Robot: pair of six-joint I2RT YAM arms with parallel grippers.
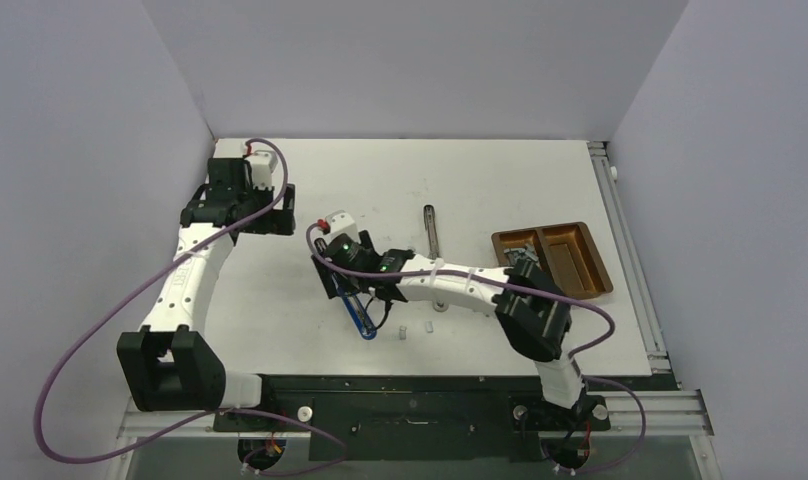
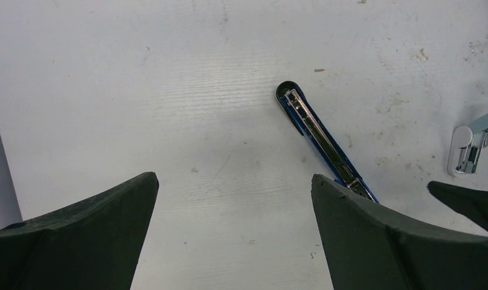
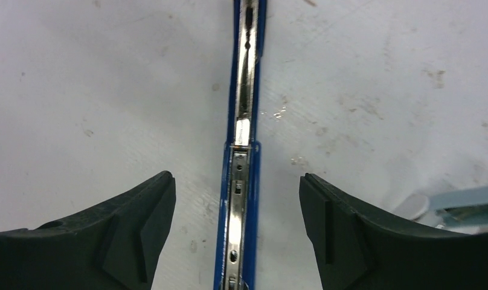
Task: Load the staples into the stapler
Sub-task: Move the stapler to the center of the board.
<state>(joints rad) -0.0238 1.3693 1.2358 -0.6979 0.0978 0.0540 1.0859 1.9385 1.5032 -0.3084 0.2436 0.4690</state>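
At right, tray's [image 1: 576, 262] left compartment holds small item [image 1: 521, 256]; left fingers [image 2: 344, 208], right fingers [image 3: 326, 208] wide, empty.

left fingers [image 2: 78, 241] and right fingers [image 3: 109, 241] spread wide.

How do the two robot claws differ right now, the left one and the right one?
The right gripper hangs over the blue stapler, a finger on each side, not touching it; the left gripper hangs over bare table, with the stapler off to one side. The right gripper is near the table's middle; the left gripper is toward its far left. Both are open, black-fingered and hold nothing.
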